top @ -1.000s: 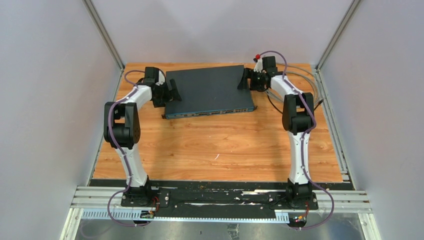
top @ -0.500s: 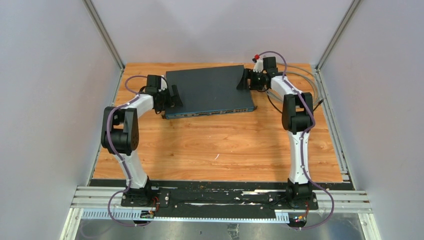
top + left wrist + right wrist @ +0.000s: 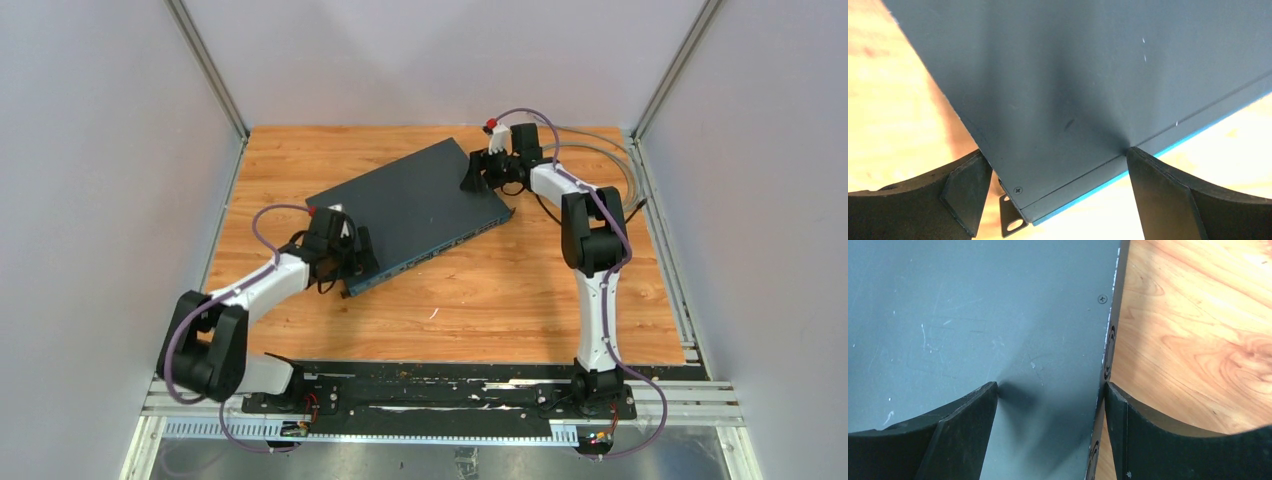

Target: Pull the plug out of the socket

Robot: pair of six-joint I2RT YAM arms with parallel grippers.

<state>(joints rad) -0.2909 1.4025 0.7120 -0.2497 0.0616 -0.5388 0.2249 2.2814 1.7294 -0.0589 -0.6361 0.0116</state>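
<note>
A dark grey network switch (image 3: 410,210) lies slantwise on the wooden table (image 3: 480,290), its blue port face toward the near right. No plug shows clearly in any view. My left gripper (image 3: 350,252) is open and straddles the switch's near left corner (image 3: 1073,75); one finger (image 3: 1158,190) touches the front edge, the other stands beside the side wall. My left gripper also shows in the left wrist view (image 3: 1055,152). My right gripper (image 3: 478,172) is open at the far right corner (image 3: 973,315), one finger on the top and one finger (image 3: 1148,430) against the side. It shows in its own view (image 3: 1051,385).
A black mounting ear (image 3: 1012,222) sticks out at the switch's near left corner. A black cable (image 3: 545,208) curves on the table behind the right arm. Grey cables (image 3: 610,150) run along the far right edge. Grey walls enclose the table on three sides.
The switch has swung from square with the back wall to a diagonal. My left gripper moved toward me with the near left corner; my right gripper shifted slightly left with the far right corner.
</note>
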